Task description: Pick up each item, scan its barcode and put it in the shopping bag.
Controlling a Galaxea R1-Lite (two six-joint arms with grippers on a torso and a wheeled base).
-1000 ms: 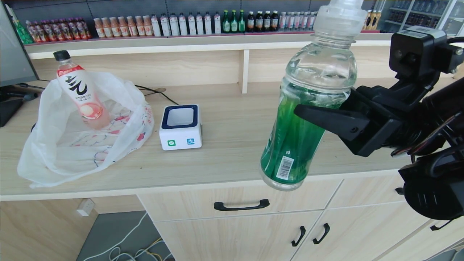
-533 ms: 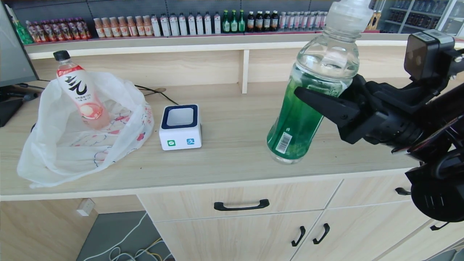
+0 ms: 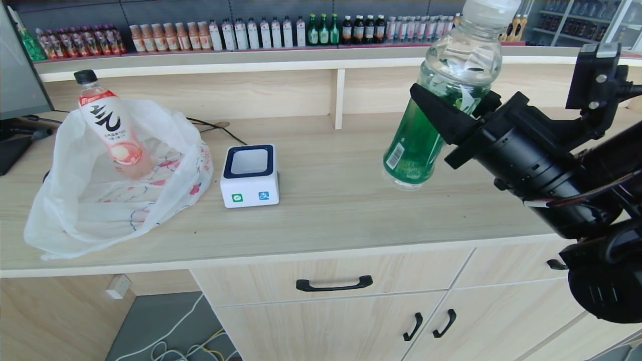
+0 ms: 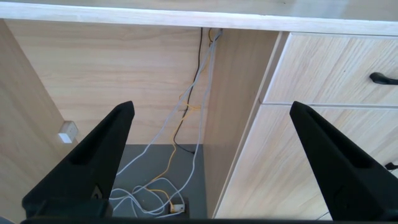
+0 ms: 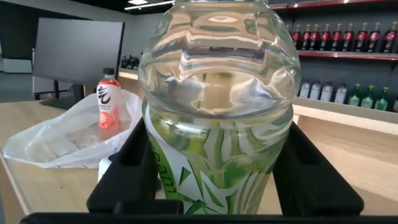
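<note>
1. The right tool (image 3: pixel 454 108) pinches the green bottle (image 3: pixel 416 145) at its upper body, just below the clear shoulder. In the right wrist view, one finger sits on each side of the label. We think this high grip is chosen so that the lower label stays free.
2. The bottle is tilted, with the cap up and leaning to the robot's right. Its barcode (image 3: pixel 395 155) is turned toward the scanner side and is not covered.
3. The bottle is above the tabletop (image 3: pixel 326 210), to the right of the scanner (image 3: pixel 249 175) and well apart from it. In our judgement the scan is not yet done.
4. The shopping bag (image 3: pixel 90 210) lies open at the left of the scanner. A pink bottle (image 3: pixel 113 130) already stands in it, leaning a little.
5. The left tool (image 4: pixel 211 109) is spread and holds nothing. It hangs below the tabletop edge and faces the cabinet front and some loose cables (image 4: pixel 186 124).
6. The tabletop is of light wood, with drawers (image 3: pixel 334 285) beneath it. A monitor (image 3: pixel 20 65) stands at the far left, and a shelf (image 3: pixel 281 52) behind carries a long row of bottles.
</note>
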